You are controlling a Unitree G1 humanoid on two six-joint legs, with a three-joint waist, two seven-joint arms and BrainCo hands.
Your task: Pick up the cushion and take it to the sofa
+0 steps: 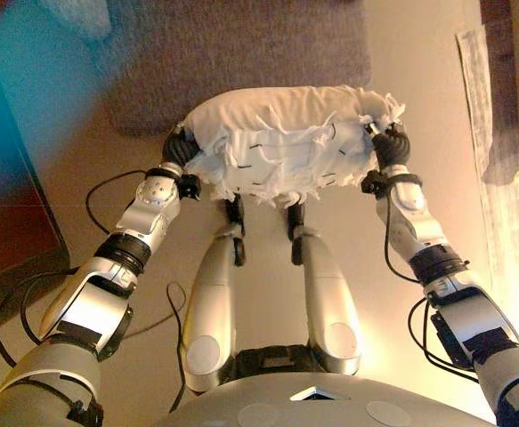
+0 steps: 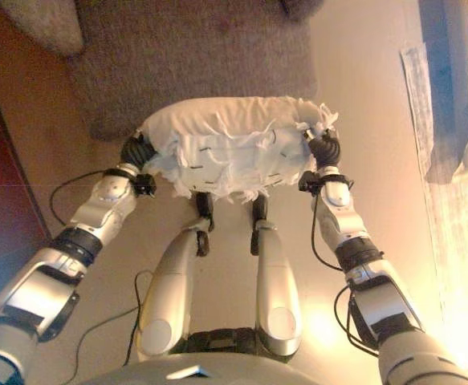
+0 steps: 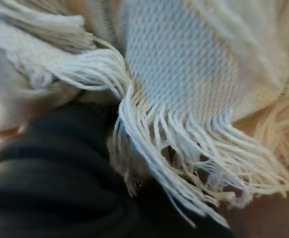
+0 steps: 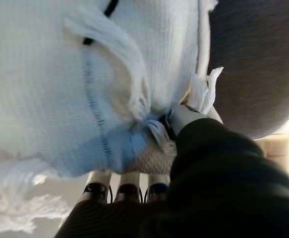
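Held up between both arms, the fringed white cushion [image 1: 281,142] hangs above the floor [image 1: 419,107], a grey seat [image 1: 241,53] at 12 o'clock. Left robot hand [image 1: 181,147] and right robot hand [image 1: 389,142] hold its ends.

cushion [image 1: 281,142]: matt woven cloth, yarn fringe | seat [image 1: 241,53]: woven upholstery | floor [image 1: 419,53]: smooth

My left hand [image 1: 181,147] and right hand [image 1: 391,142] flank the fringed cushion [image 1: 286,142], which fills the space between them. Ahead, a grey seat stands on bare floor [image 1: 401,53]. A dark red panel [image 1: 10,222] crowds my left side; pale fabric [image 1: 508,133] hangs along my right.
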